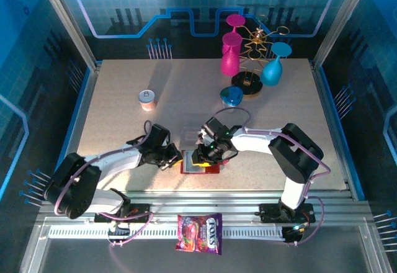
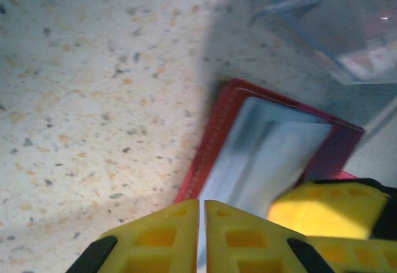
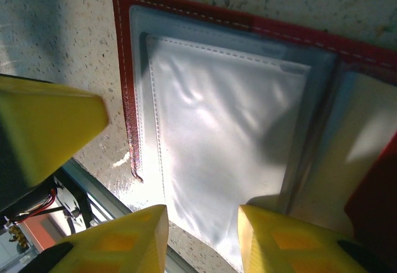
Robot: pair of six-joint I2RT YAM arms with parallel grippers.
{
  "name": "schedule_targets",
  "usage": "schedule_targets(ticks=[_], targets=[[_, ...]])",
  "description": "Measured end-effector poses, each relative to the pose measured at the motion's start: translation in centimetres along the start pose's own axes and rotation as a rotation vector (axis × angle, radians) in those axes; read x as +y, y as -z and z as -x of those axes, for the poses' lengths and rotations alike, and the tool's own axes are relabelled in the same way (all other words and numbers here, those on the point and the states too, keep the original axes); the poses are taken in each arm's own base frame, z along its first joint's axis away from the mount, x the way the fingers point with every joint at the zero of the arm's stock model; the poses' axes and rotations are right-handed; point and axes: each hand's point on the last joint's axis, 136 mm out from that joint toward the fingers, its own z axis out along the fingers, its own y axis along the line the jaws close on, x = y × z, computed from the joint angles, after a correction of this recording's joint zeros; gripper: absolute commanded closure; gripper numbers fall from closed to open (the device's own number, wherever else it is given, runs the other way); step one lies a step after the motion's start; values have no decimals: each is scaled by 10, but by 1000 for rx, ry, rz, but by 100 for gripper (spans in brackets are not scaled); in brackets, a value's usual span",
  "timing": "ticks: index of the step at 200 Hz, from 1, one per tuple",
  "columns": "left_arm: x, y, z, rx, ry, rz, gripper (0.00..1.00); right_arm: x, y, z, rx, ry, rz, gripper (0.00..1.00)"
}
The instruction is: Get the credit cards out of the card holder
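At lower centre of the overhead frame, the dark red folding card holder [image 1: 200, 164] lies open as the left gripper [image 2: 201, 236], fingers together, hovers at its edge and the right gripper [image 3: 201, 236], fingers apart, straddles the clear pocket [image 3: 223, 136].

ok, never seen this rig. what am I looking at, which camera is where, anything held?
Two robot arms are bolted at the near edge of a speckled table. The overhead view looks down from behind them; the other two pictures come from cameras on each wrist. Both yellow-fingered grippers meet over an open dark red wallet: the left gripper is shut at its edge, the right gripper stands open over a clear inner pocket. Whether either grips anything, I cannot tell. Further back stand a small can and a rack of coloured glasses.
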Motion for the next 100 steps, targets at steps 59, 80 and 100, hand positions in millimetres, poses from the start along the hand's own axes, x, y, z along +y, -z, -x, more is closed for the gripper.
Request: schedule_targets(ticks=[59, 80, 100], targets=[[-23, 14, -2, -28, -12, -86, 71, -3, 0, 0, -12, -13, 42, 65], [-25, 8, -7, -8, -12, -84, 67, -4, 0, 0, -15, -29, 75, 65], [-25, 2, -11, 6, -7, -77, 65, -6, 1, 0, -23, -44, 110, 66]])
